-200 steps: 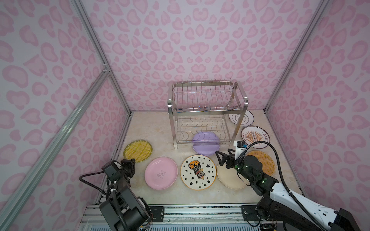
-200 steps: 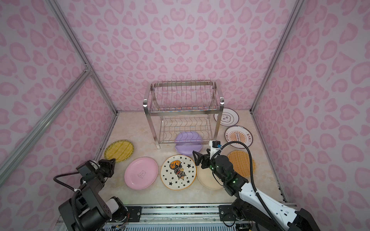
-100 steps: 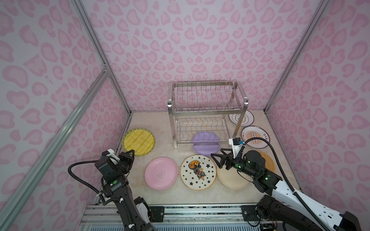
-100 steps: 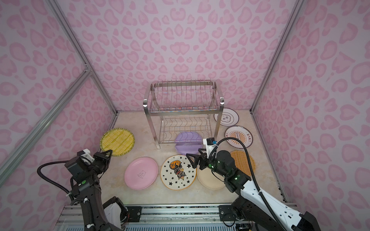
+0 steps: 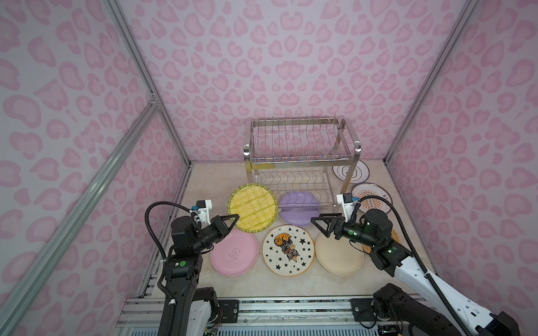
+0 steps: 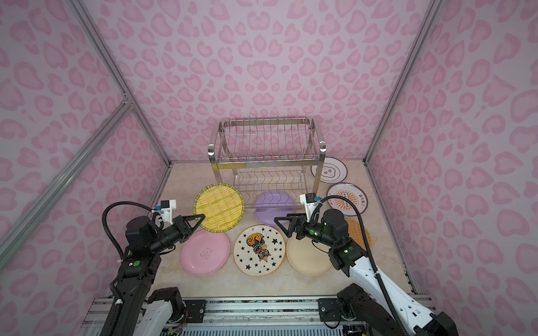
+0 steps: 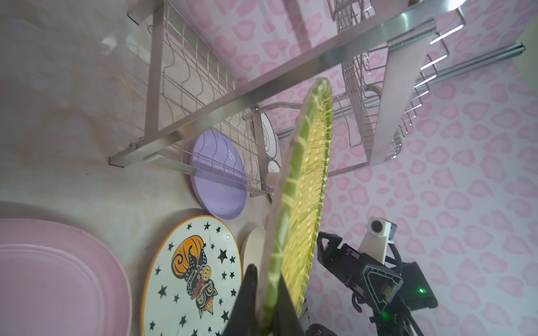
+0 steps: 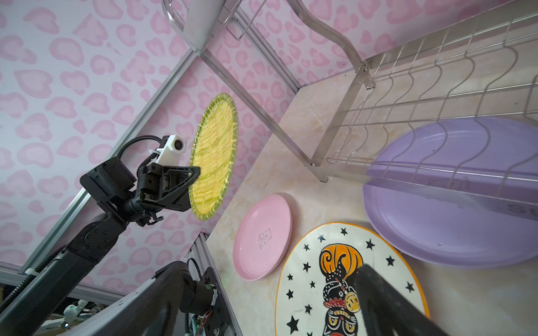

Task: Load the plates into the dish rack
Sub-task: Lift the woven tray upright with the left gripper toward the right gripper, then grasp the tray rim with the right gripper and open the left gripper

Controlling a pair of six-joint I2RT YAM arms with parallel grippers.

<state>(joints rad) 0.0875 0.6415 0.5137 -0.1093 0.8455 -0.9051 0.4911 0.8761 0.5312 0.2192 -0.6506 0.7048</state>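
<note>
My left gripper [image 5: 233,217] [image 7: 267,299] is shut on the rim of a yellow, green-edged wicker plate [image 5: 252,208] [image 6: 219,207] [image 7: 308,180] [image 8: 214,154], holding it off the table just left of the dish rack's front. The steel dish rack [image 5: 302,145] [image 6: 266,142] stands at the back with both tiers bare. My right gripper [image 5: 318,225] [image 6: 281,225] [image 8: 266,308] is open with nothing in it, hovering between the star plate [image 5: 288,250] [image 8: 349,279] and the cream plate [image 5: 339,253]. The pink plate [image 5: 234,251] and the lilac plate [image 5: 300,208] lie flat.
The lilac plate lies partly under the rack's lower tier. Two printed plates [image 5: 369,197] [image 5: 350,171] lie right of the rack. An orange wicker plate [image 5: 394,235] is mostly hidden under my right arm. Pink patterned walls close in both sides.
The left gripper has lifted the yellow wicker plate off the table and carried it right, towards the rack. The right gripper has shifted a little left, still open.
</note>
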